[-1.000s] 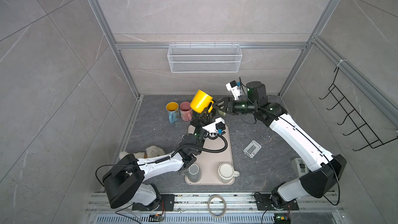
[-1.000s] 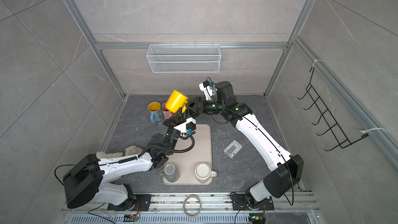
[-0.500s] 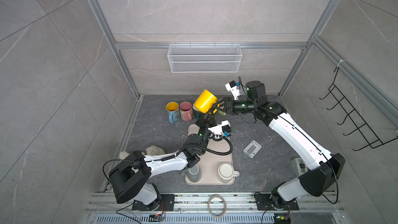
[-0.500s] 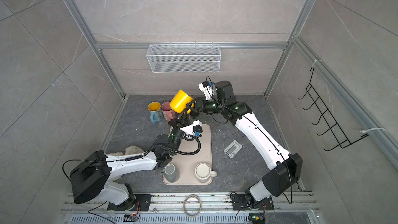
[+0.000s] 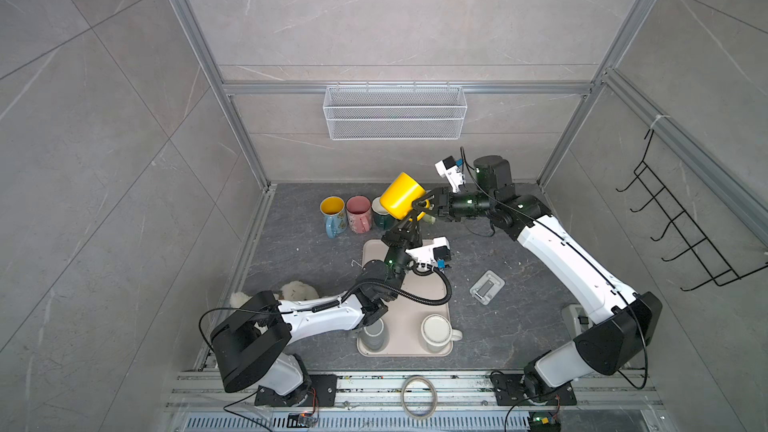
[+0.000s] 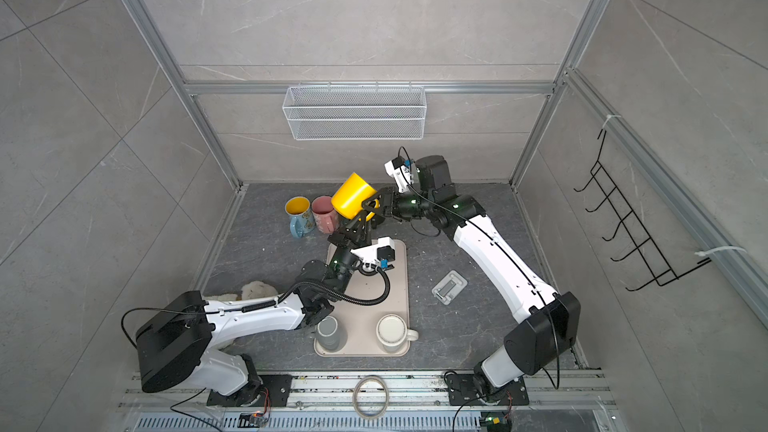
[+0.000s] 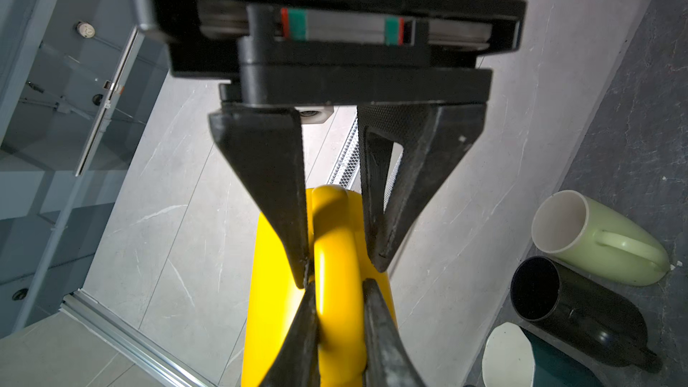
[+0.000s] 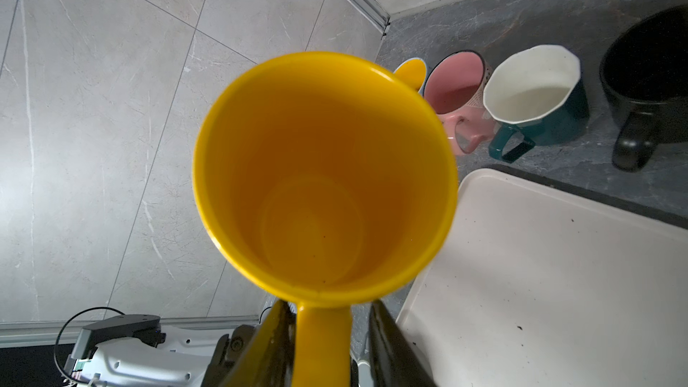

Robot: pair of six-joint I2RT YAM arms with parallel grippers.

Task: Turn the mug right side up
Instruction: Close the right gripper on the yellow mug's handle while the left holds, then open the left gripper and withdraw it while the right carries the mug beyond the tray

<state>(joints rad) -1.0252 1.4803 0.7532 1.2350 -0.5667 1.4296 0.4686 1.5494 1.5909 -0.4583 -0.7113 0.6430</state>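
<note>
Left gripper (image 7: 338,290) is clamping the yellow mug (image 5: 401,200); right gripper (image 8: 329,310), part open, is flanking its handle (image 7: 337,247). Seven mugs (image 5: 358,214) are sitting below.

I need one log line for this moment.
mug: aloft, tilted | left gripper: shut on handle | right gripper: open around handle

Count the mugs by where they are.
On the dark stone table: 5 (blue mug, pink mug, teal mug, black mug, pale green mug)
On the beige tray: 2 (grey mug, cream mug)
Held in the air: 1 (yellow mug)
Total: 8
</note>
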